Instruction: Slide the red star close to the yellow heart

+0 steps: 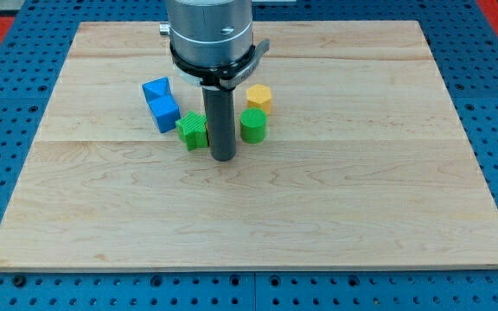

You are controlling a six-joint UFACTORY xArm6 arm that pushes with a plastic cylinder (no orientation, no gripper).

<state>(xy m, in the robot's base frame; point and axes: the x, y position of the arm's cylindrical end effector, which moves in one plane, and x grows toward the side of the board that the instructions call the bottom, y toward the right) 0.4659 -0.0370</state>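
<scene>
Neither task block is seen; no claw is fitted. My tip (222,157), between the green star-shaped block (194,130) and green cylindrical block (253,125), risks knocking them.

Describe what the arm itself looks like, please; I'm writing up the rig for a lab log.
The arm's end is a wide silver-grey metal cylinder with a black band and clamp around its lower edge. From it a straight dark grey rod runs down to my tip, which is blunt and flat-ended. No cables or markings show; the rest of the arm is out of the frame.
</scene>
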